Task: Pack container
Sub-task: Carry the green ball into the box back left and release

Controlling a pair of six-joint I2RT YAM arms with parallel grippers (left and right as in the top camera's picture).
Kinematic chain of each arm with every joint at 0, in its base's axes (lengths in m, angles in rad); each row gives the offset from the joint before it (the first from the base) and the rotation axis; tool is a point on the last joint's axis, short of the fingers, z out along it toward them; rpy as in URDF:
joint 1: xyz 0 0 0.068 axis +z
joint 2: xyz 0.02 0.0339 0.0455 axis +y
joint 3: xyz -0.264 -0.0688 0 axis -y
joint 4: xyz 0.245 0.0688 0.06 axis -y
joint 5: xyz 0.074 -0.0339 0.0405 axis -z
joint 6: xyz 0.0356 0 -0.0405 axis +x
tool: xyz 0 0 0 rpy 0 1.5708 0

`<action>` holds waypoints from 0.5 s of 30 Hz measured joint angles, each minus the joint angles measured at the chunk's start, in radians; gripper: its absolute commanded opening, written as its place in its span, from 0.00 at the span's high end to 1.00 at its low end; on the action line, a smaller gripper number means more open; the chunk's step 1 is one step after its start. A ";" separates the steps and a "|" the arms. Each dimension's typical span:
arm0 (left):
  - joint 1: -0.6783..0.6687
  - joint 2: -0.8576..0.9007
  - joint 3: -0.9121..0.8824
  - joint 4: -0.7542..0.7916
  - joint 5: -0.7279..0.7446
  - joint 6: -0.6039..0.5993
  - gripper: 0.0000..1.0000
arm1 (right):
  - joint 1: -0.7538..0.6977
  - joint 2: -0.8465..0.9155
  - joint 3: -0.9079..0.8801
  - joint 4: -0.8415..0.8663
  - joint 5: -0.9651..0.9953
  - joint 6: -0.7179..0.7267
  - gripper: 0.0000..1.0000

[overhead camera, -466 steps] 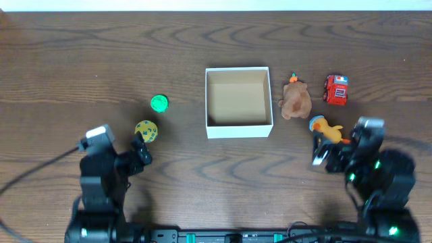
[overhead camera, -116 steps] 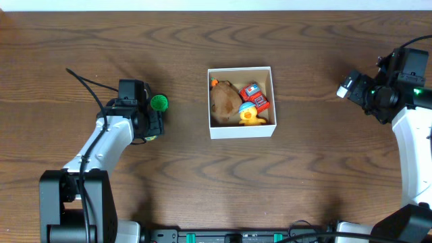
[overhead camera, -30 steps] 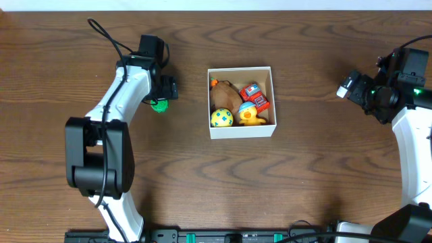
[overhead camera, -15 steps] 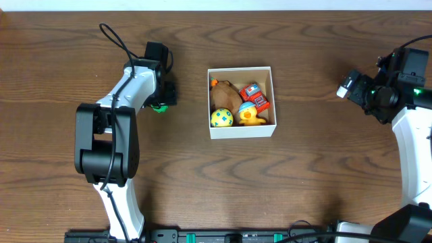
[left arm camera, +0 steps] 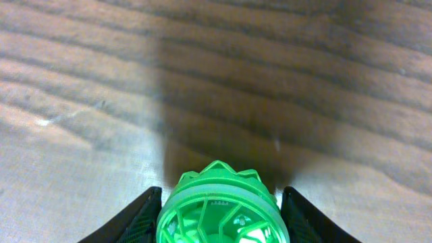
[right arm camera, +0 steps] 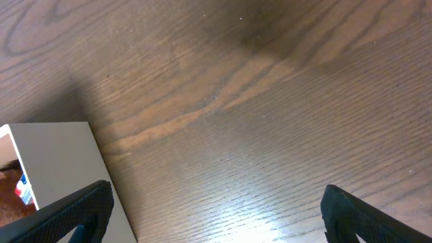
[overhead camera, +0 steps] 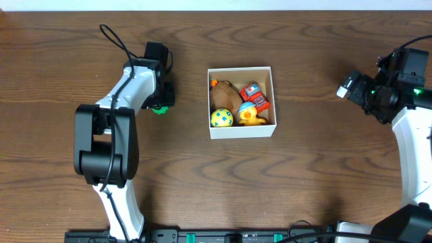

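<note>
The white container [overhead camera: 241,131] sits near the middle of the table [overhead camera: 304,189], and from here I count four toys inside it: a brown plush [overhead camera: 224,96], a red car [overhead camera: 254,94], a yellow duck [overhead camera: 249,115] and a yellow spotted ball [overhead camera: 221,118]. Off to its left, the left pincer [left arm camera: 221,226] is down at a green round toy [left arm camera: 223,206], one finger pressed to each side of it, pinching it where it rests on the wood. The right pincer [right arm camera: 216,219] hangs well apart on the far right, fingers spread wide over bare wood, with a corner of the container's white wall just showing in its wrist view.
</note>
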 measured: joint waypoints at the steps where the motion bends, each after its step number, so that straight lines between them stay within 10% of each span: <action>1: 0.000 -0.019 0.000 -0.013 0.003 0.000 0.52 | 0.000 0.000 0.000 0.000 0.000 0.000 0.01; 15: -0.256 -0.539 0.035 -0.038 0.116 0.000 0.53 | 0.000 0.000 0.000 0.000 0.000 0.000 0.01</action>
